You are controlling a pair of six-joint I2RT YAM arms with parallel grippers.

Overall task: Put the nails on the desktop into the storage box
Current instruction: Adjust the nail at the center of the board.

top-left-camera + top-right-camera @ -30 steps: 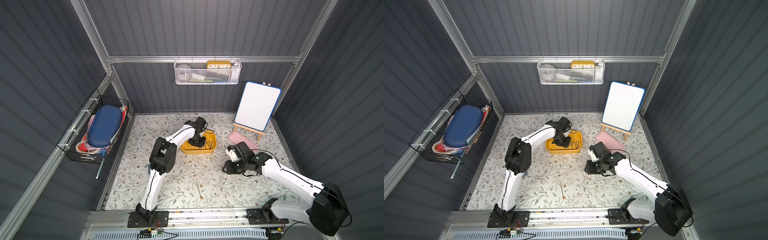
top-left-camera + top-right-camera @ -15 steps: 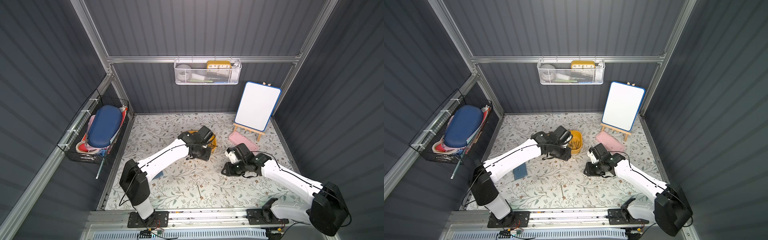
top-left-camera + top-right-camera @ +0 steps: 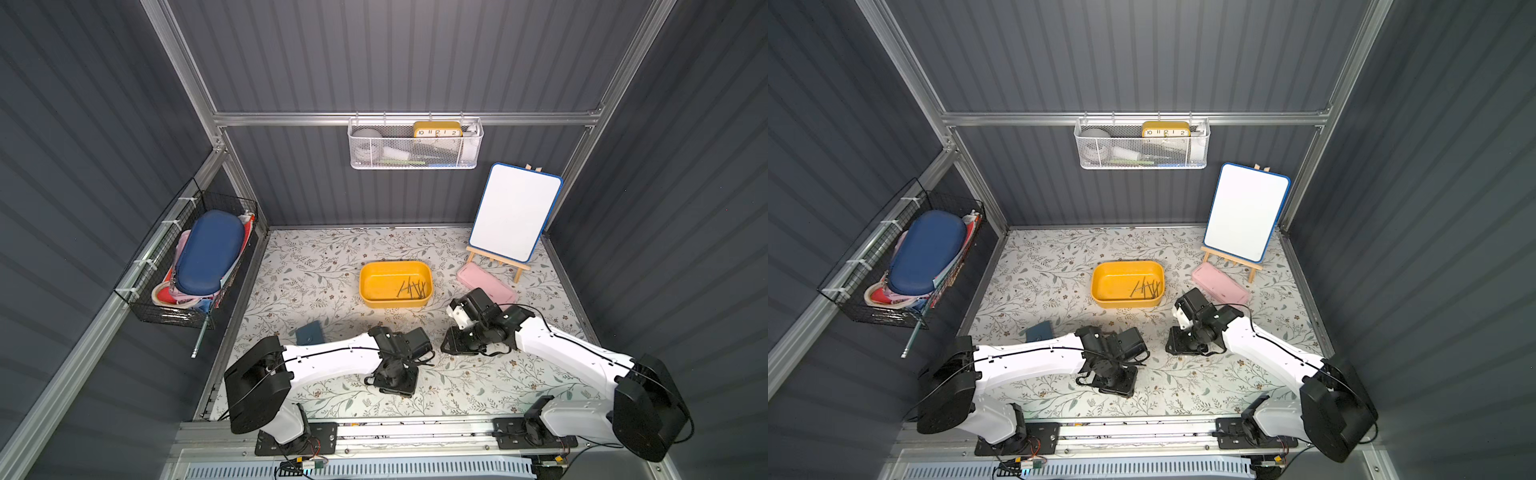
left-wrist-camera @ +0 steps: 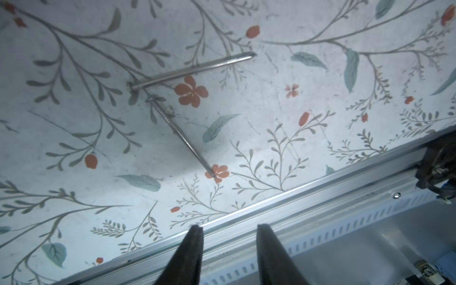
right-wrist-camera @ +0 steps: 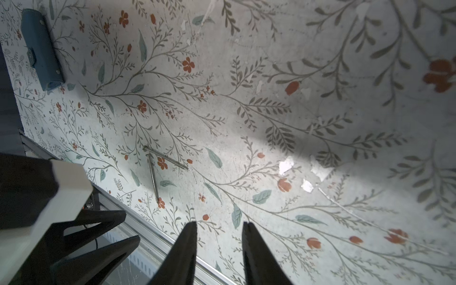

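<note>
Two nails [image 4: 191,70] lie flat in a V on the counter [image 4: 320,74] beside its near rail [image 4: 296,197], heads almost touching; others already sit in the storage box [image 3: 362,286]. Left and right jaws both stand apart, empty. We judge the nails light, stiff and slick, best pinched across mid-shaft, one at a time

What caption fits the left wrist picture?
Empty open jaws face two nails lying in a V on the flowery desktop.
</note>
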